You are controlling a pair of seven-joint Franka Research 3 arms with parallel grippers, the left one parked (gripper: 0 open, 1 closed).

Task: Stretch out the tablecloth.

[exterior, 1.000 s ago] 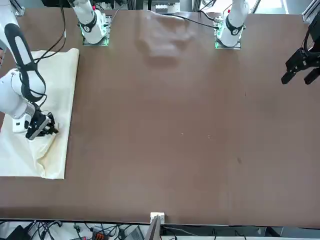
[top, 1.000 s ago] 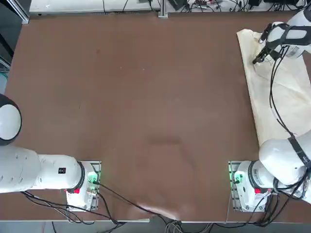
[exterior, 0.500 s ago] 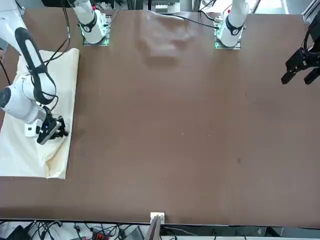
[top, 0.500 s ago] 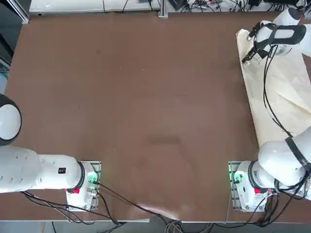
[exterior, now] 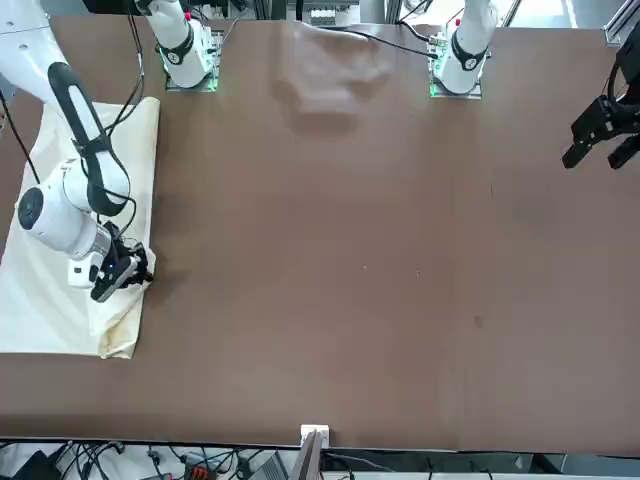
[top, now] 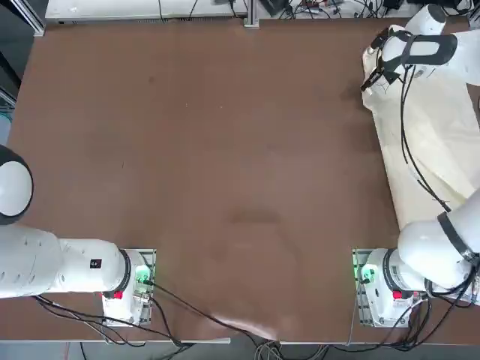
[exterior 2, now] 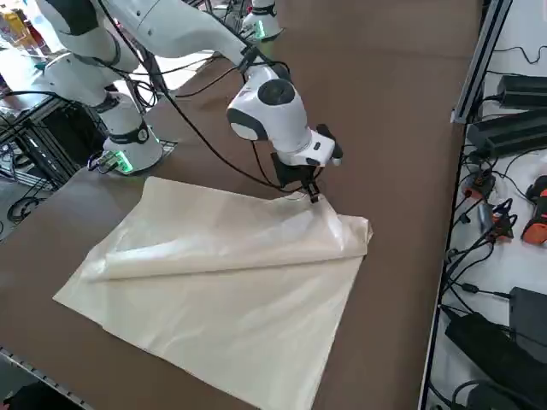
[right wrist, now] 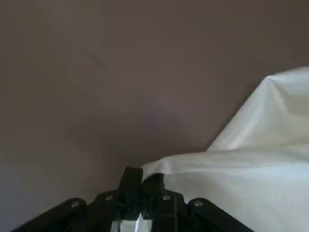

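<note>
Right pincer [right wrist: 141,186] pinching the thin cream-beige tablecloth [top: 431,142] by its edge, now dragged over from the brown surface's [top: 225,150] right side toward the bare middle, unfolding begun.

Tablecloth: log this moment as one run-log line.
right pincer: shut on tablecloth edge | cloth: folded over itself, at the table's right side | stretch: not yet done

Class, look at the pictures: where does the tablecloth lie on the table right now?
In the top view the tablecloth lies along the table's right edge, partly folded, with its far corner pinched in the right tool, beside bare brown tabletop.
</note>
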